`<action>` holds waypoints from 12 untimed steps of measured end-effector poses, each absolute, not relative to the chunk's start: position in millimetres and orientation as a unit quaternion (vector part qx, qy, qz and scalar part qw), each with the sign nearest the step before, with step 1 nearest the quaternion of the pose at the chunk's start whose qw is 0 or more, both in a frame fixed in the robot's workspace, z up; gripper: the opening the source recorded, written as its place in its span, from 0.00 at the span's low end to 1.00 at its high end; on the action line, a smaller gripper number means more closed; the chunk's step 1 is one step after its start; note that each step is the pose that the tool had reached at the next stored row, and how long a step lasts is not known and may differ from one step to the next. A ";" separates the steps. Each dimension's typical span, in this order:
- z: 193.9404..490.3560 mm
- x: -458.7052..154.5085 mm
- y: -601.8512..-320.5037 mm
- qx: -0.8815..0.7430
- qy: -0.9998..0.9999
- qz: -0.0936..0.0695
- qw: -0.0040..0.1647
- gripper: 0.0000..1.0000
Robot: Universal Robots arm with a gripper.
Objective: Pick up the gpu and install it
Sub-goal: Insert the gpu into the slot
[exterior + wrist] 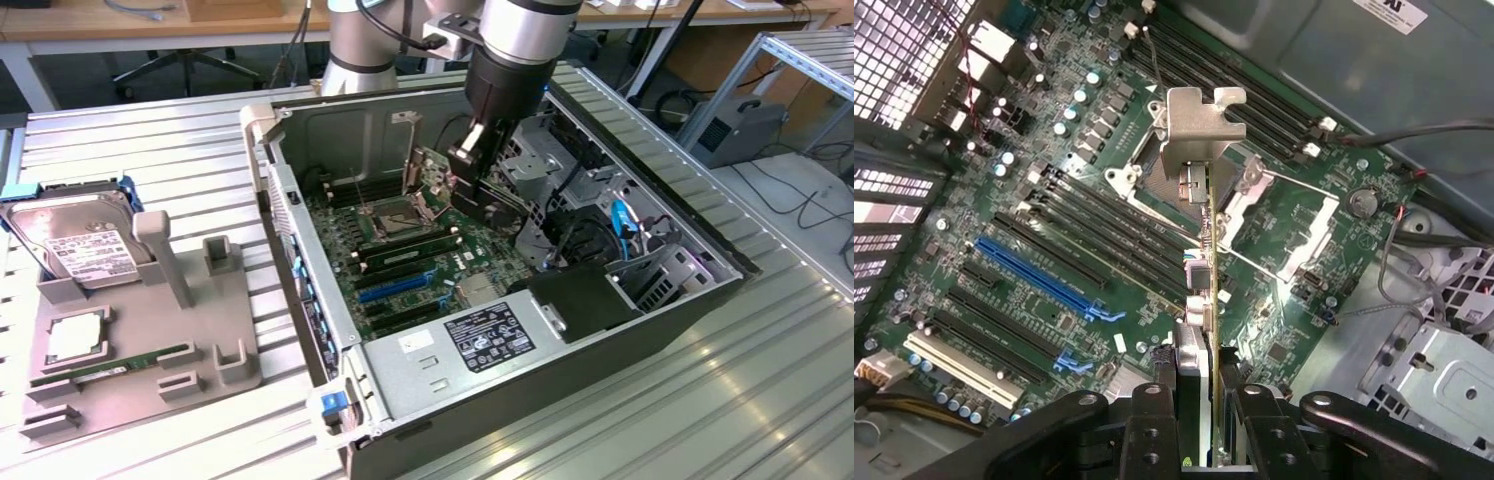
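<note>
In the exterior view, the gripper (470, 168) hangs inside the open computer case (441, 375). Its jaws are clamped on the gpu (497, 203), which is held above the motherboard (400, 270).

In the wrist view, the fingers (1154, 410) press on both faces of the gpu (1199, 300), seen edge-on. Its silver bracket (1199, 125) is at the far end, over the processor socket (1154, 170).

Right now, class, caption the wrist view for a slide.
Gripper shut on the gpu, held edge-on over the motherboard.
</note>
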State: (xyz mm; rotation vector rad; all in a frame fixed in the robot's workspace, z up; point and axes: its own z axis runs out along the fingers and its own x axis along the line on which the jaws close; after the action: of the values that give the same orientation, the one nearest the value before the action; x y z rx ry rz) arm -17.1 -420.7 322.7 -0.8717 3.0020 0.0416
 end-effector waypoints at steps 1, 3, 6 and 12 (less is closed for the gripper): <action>322.7 -17.1 -420.7 -0.280 0.960 0.013 0.008 0.27; 322.6 -17.1 -420.7 -0.283 0.959 0.013 0.008 0.27; 322.4 -17.1 -420.7 -0.287 0.958 0.013 0.008 0.27; 322.2 -17.1 -420.7 -0.295 0.955 0.013 0.007 0.27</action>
State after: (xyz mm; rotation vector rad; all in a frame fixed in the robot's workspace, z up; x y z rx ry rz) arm -17.1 -420.7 322.2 -0.9219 2.9877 0.0407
